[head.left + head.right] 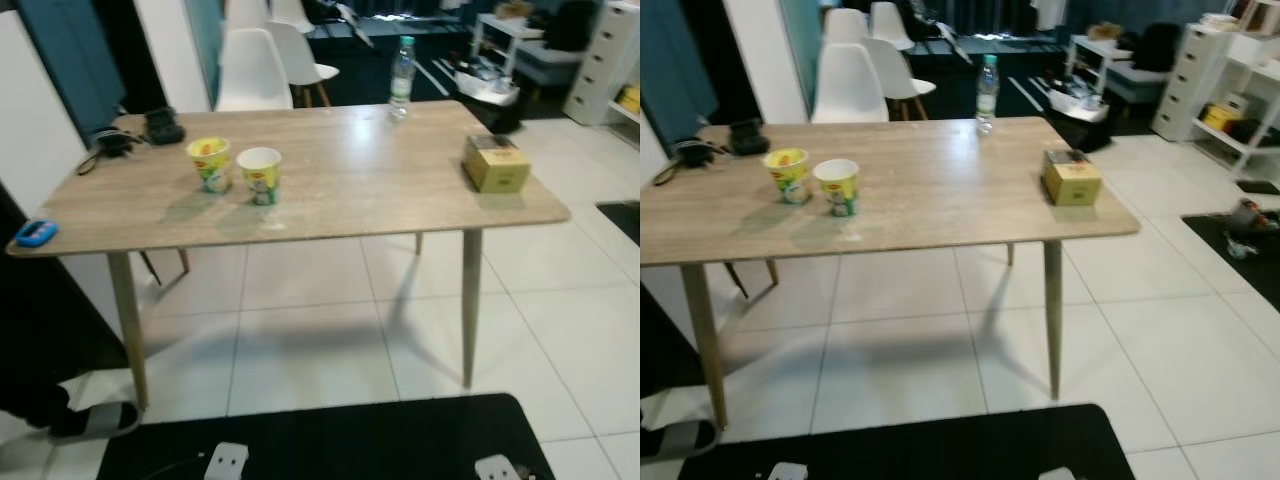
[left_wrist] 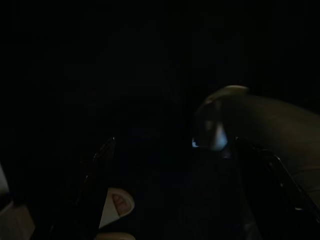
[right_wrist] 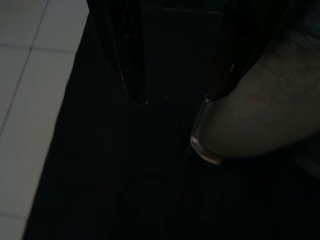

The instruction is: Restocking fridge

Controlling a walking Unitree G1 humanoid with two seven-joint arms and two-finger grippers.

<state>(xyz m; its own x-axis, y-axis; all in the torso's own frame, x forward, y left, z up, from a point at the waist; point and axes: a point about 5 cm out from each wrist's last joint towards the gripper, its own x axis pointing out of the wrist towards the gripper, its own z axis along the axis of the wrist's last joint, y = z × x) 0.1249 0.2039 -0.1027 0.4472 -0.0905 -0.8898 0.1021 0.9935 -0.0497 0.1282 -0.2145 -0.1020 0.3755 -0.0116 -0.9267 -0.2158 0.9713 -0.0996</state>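
Clear plastic water bottle (image 1: 401, 76) stood upright at the wooden worktop's (image 1: 340, 190) far edge, two yellow cups (image 1: 236, 166) nearer, both grippers' fingers parted, grasping nothing

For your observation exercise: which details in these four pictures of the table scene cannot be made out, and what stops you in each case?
- Print on the two cups: too small and blurred in the eye views.
- Water bottle label and fill level: too small.
- Yellow box contents: closed.
- Left hand: the wrist view is too dark to judge.
- Dark gear at the table's far left corner: blurred.
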